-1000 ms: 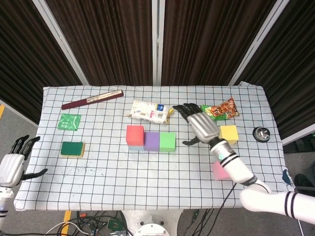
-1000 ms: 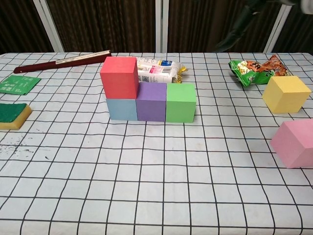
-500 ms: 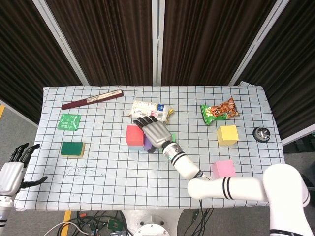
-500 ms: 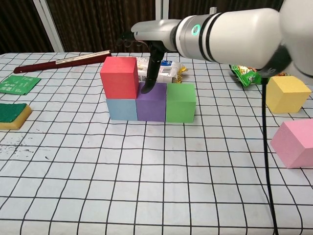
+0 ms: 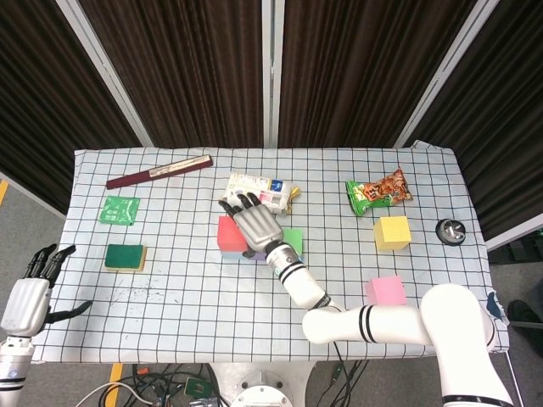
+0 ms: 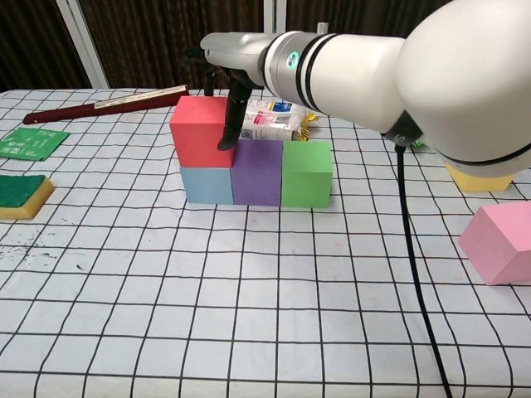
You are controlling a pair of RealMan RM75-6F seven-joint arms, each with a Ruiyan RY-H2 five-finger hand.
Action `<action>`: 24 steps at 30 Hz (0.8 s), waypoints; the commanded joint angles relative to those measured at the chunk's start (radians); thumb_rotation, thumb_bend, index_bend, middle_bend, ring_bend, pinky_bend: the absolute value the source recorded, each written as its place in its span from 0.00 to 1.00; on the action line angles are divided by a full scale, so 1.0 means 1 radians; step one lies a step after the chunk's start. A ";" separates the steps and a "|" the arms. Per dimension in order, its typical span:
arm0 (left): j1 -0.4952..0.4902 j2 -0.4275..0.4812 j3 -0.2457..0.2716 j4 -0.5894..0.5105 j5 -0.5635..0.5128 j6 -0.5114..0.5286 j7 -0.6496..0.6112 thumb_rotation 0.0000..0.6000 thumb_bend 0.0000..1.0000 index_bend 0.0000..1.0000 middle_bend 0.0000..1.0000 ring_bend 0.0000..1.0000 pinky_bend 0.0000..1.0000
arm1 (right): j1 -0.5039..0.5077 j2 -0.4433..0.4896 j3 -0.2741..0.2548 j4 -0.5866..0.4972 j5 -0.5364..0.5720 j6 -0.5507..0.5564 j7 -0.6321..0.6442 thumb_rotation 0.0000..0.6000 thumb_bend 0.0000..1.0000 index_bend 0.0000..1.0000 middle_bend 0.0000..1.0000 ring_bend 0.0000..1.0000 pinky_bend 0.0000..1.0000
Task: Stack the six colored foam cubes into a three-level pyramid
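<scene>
- Three foam cubes stand side by side in a straight row near the middle of the checked tablecloth (image 6: pixel 249 315); the row's long axis runs left to right: a light blue foam cube (image 6: pixel 206 184) at the left end, a purple foam cube (image 6: pixel 257 174) in the middle, and a green foam cube (image 6: pixel 307 172) at the right end, each touching its neighbour.
- A red foam cube (image 6: pixel 202 130) sits squarely on the light blue one, its front face flush with the row's near side, forming the only block on the second level.
- The right hand (image 5: pixel 253 222) reaches over the row from the near right, flat, with its fingers spread and pointing far and left; it holds nothing. In the chest view one dark fingertip (image 6: pixel 226 141) hangs down at the right edge of the red cube, just above the purple cube's top; whether it touches either cannot be told.
- A yellow foam cube (image 5: pixel 394 232) rests on the right part of the table, well apart from the row and turned slightly askew to the grid.
- A pink foam cube (image 5: pixel 386 291) lies nearer and to the right, also turned askew.
- The left hand (image 5: pixel 34 292) hovers off the near left edge of the table, fingers apart and pointing to the far side, with nothing in it.
- Behind the row lies a white printed packet (image 5: pixel 259 190), long axis left to right.
- A green-and-orange snack bag (image 5: pixel 378 191) lies far right.
</scene>
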 commanded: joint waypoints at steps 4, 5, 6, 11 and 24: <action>-0.003 -0.002 -0.002 -0.022 0.009 -0.018 0.029 1.00 0.00 0.10 0.15 0.02 0.06 | -0.013 -0.012 0.011 0.013 -0.042 0.041 0.011 1.00 0.02 0.00 0.38 0.00 0.00; -0.003 -0.002 -0.003 -0.023 0.008 -0.020 0.031 1.00 0.00 0.10 0.15 0.02 0.06 | -0.015 -0.011 0.011 0.011 -0.049 0.045 0.011 1.00 0.03 0.00 0.39 0.00 0.00; -0.003 -0.001 -0.004 -0.024 0.007 -0.023 0.032 1.00 0.00 0.10 0.15 0.02 0.06 | -0.018 -0.009 0.010 0.010 -0.060 0.049 0.011 1.00 0.04 0.00 0.40 0.01 0.00; -0.003 0.001 -0.009 -0.027 0.006 -0.028 0.029 1.00 0.00 0.10 0.15 0.02 0.06 | -0.032 0.001 0.019 -0.010 -0.091 0.058 0.025 1.00 0.08 0.00 0.43 0.03 0.00; -0.001 0.001 -0.013 -0.023 0.014 -0.041 0.009 1.00 0.00 0.10 0.15 0.02 0.06 | -0.050 0.048 0.032 -0.074 -0.041 0.026 0.024 1.00 0.00 0.00 0.14 0.00 0.00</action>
